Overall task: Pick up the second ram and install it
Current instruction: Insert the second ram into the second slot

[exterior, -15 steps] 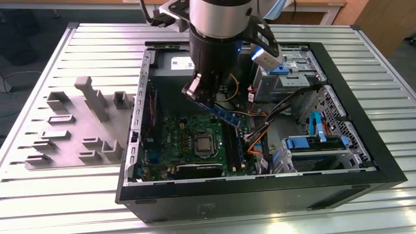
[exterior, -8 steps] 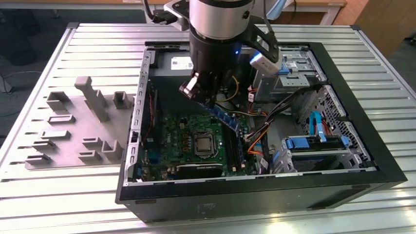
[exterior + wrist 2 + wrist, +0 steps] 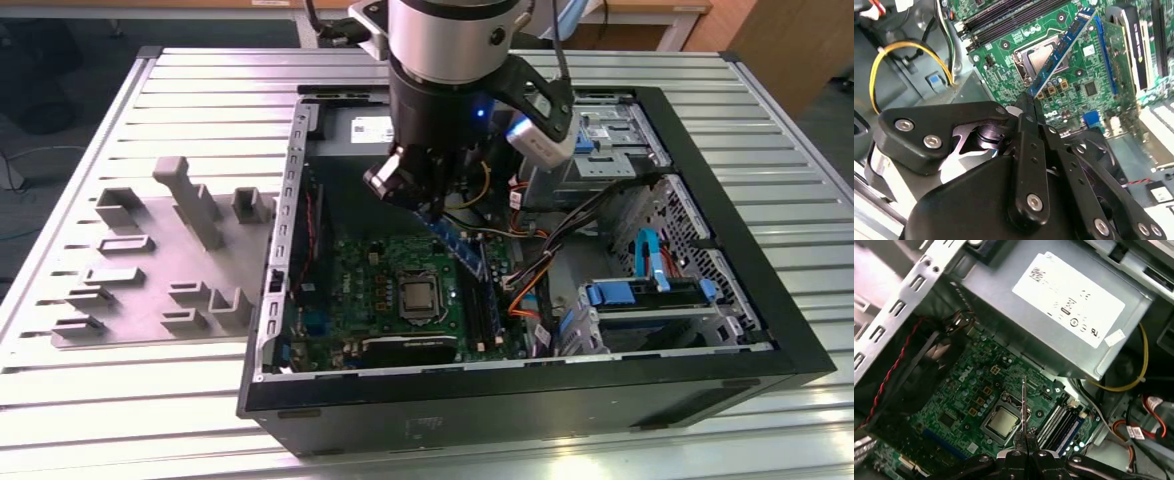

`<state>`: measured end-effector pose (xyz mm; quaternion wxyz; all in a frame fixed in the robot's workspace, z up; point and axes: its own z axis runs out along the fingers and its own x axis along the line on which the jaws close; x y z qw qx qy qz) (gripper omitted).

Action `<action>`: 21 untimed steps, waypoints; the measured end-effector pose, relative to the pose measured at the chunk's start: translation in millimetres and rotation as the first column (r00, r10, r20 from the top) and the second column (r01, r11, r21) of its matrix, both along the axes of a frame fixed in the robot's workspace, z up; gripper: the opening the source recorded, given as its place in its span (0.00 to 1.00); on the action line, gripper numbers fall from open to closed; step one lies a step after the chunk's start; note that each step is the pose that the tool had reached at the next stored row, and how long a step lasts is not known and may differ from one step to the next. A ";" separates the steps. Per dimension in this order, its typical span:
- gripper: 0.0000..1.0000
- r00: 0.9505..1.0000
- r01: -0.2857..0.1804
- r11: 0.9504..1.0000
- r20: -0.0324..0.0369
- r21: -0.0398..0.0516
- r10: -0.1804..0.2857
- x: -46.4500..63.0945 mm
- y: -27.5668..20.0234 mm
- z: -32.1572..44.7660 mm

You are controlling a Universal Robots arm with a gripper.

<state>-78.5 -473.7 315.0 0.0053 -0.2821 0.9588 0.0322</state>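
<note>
The second ram [image 3: 461,248] is a slim blue stick hanging tilted above the green motherboard [image 3: 387,275] inside the open computer case. My gripper [image 3: 430,200] is shut on its upper end. In the second wrist view the black fingers [image 3: 1026,145] pinch the ram [image 3: 1066,47], which points out over the processor socket [image 3: 1046,60]. The first wrist view has the ram [image 3: 1024,405] edge-on as a thin line rising from the gripper [image 3: 1025,452]. The memory slots [image 3: 1064,425] lie beside the socket, a little apart from the stick.
The black case wall [image 3: 534,395] rings the board. A grey power supply [image 3: 1064,315] and loose cables [image 3: 534,265] sit close by, with drive bays [image 3: 641,295] at the exterior view's right. A grey holder block [image 3: 160,260] stands on the slatted table at the exterior view's left.
</note>
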 end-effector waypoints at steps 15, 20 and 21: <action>0.12 0.963 0.271 0.963 0.000 0.000 -0.271 0.0 0.0 -3.5; 0.12 0.934 0.356 0.934 0.000 0.000 -0.356 0.0 0.0 -4.6; 0.12 0.928 0.373 0.928 0.000 0.000 -0.373 0.0 0.0 -4.8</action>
